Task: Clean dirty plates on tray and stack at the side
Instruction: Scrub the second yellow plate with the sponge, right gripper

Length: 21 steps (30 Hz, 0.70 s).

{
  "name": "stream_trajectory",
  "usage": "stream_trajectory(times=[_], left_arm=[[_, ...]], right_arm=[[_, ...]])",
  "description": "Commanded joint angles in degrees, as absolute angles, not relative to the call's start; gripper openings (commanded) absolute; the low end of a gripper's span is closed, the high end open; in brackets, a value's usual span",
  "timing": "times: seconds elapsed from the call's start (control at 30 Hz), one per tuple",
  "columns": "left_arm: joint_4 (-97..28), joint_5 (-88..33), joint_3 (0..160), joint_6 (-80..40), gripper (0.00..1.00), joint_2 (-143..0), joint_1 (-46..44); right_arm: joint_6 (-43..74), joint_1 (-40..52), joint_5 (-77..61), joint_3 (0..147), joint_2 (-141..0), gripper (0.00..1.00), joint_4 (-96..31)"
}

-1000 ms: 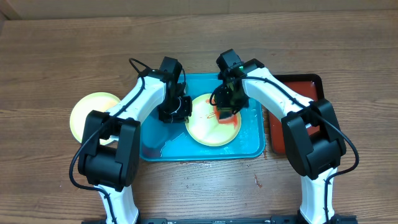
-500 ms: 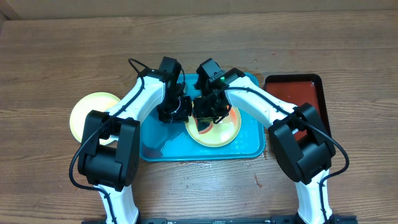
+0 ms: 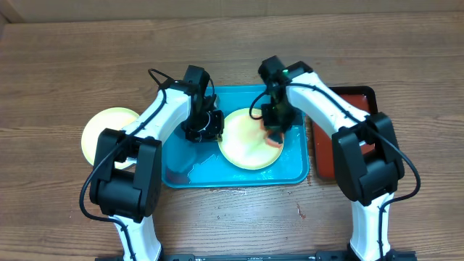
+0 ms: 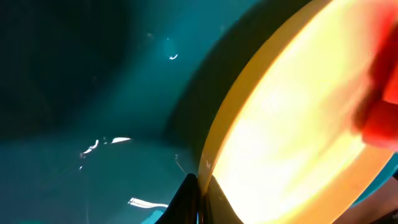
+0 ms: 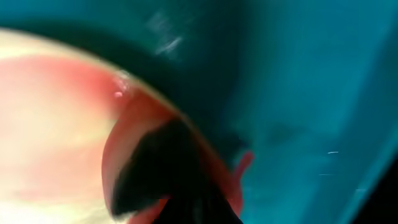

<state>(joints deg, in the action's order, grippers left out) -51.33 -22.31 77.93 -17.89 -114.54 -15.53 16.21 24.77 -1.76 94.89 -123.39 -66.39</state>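
Starting at the left, a pale plate point(image 3: 109, 130) lies on the table point(image 3: 58, 72) beside the tray point(image 3: 185, 165), looking clean; I cannot tell whether another sits beneath it. The left gripper point(image 3: 210, 129) meets the left rim of the plate on the tray point(image 3: 243, 145), but its opening is cut off from view. The right gripper point(image 3: 274, 134) clamps a red sponge point(image 3: 273, 143) on that plate's pink-smeared right edge, so wiping is unfinished. A dark red tray point(image 3: 355, 109) lies rightmost.

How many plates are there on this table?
2. One plate lies in the teal tray; another plate sits on the table left of it. A third may be hidden underneath.
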Motion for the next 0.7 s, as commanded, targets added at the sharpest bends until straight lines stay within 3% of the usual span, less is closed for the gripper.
stream_trajectory(times=[0.0,0.13,0.37,0.67], left_arm=[[-51.62,-22.5,78.15,-17.96,0.04,-113.89,-14.66],[-51.53,-22.5,78.15,-17.8,0.04,-113.89,-14.66],[-50.81,-22.55,78.15,-17.82,0.04,-113.89,-14.66],[-50.7,-22.52,78.15,-17.85,0.04,-113.89,-14.63]], right_arm=[[14.39,24.51,0.97,96.51,-124.53,0.04,-64.93],[11.75,25.34,-13.52,96.33,-124.55,0.04,-60.05],[11.94,30.59,-25.08,96.31,-127.63,0.04,-55.64],[10.76,34.48,-29.56,97.23,-128.09,0.04,-59.33]])
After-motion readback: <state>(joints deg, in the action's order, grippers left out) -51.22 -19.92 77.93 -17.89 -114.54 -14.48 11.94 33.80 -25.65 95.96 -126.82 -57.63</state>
